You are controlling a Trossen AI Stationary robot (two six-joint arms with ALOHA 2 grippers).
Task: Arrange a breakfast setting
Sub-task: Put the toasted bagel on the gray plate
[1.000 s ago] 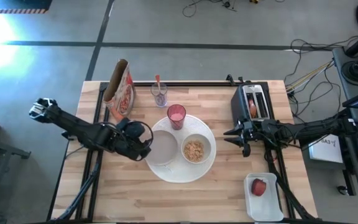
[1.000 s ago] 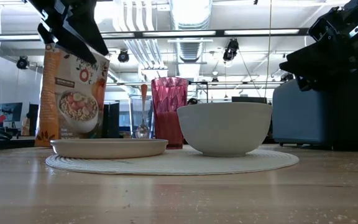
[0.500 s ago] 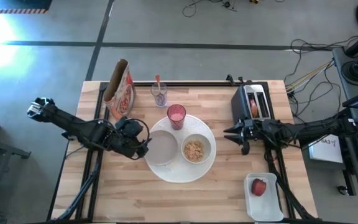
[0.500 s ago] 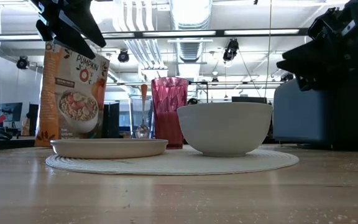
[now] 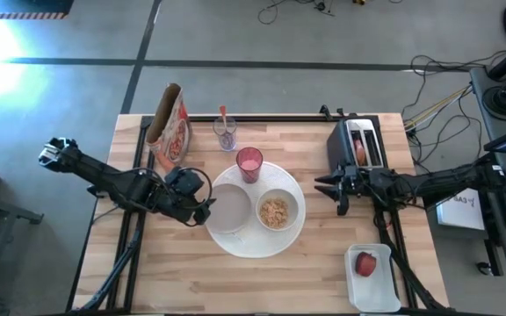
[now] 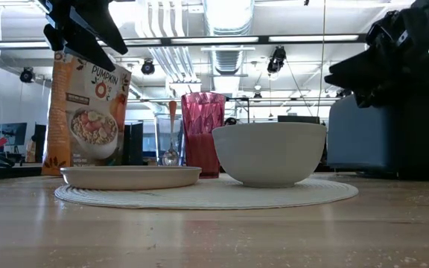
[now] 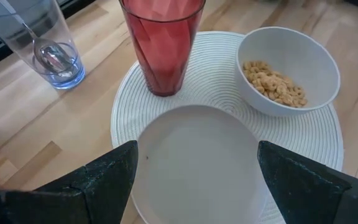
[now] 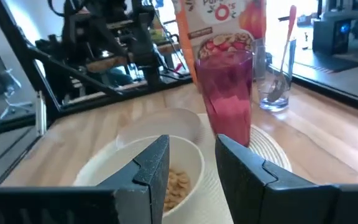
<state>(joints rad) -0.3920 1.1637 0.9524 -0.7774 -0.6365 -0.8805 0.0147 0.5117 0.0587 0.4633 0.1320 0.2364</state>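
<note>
A large round white plate (image 5: pixel 235 241) lies mid-table. On it rest a shallow empty white bowl (image 5: pixel 231 209), a white bowl with cereal (image 5: pixel 275 211) and a pink tumbler (image 5: pixel 249 163). An orange-handled spoon stands in a clear glass (image 5: pixel 226 132). A bagel (image 5: pixel 357 152) sticks out of the black toaster's slot. A red apple (image 5: pixel 366 263) lies on a white tray. My left gripper (image 5: pixel 207 206) is open and empty over the left rim of the empty bowl (image 7: pixel 197 162). My right gripper (image 5: pixel 328 187) is open and empty, right of the plate and beside the toaster, pointing at the cereal bowl (image 8: pixel 166 177).
A cereal bag (image 5: pixel 169 123) stands upright at the far left. The black toaster (image 5: pixel 358 145) stands at the far right, close to my right arm. The white tray (image 5: pixel 374 290) is at the near right corner. Bare wood shows along the near edge.
My left gripper has stayed where it was, staying open. My right gripper has risen a little and edged toward the far side of the table. The bowls, tumbler and plate have stayed where they were.
</note>
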